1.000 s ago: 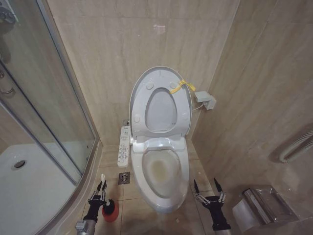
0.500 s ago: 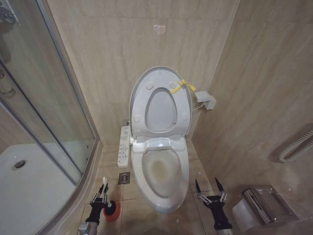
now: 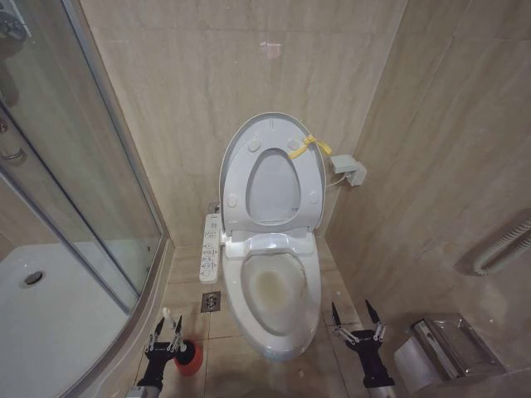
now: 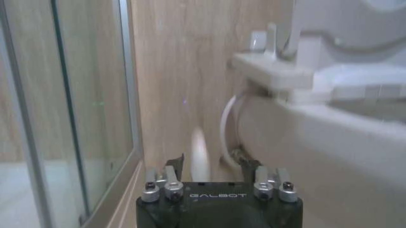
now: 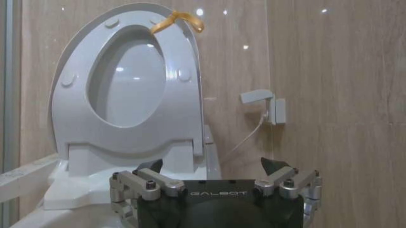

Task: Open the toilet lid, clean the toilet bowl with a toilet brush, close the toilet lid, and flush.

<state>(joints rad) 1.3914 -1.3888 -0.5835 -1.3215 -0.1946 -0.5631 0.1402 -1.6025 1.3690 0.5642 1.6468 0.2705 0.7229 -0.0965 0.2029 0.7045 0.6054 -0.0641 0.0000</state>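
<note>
- Head view: toilet lid (image 3: pixel 271 170) raised, upright against the back wall, yellow ribbon (image 3: pixel 310 147) on its upper edge. Toilet bowl (image 3: pixel 276 292) open, brownish stain inside, button panel (image 3: pixel 211 246) along its side toward the left tool.
- Left tool (image 3: pixel 165 332) low over the floor, fingers spread, pale toilet brush (image 3: pixel 164 319) handle tip between them; red holder (image 3: pixel 188 356) just beside, toward the bowl.
- Right tool (image 3: pixel 354 318) low on the bowl's other side, fingers apart, empty, near a metal toilet paper holder.
- Left wrist view: left tool (image 4: pixel 216 170) open, pale handle (image 4: pixel 199 156) upright between the fingers; contact unclear. Bowl (image 4: pixel 330 142) close alongside.
- Right wrist view: right tool (image 5: pixel 212 167) open, nothing held; lid (image 5: pixel 130 80) and ribbon (image 5: pixel 178 20) straight ahead, wall socket (image 5: pixel 266 103) beyond.
</note>
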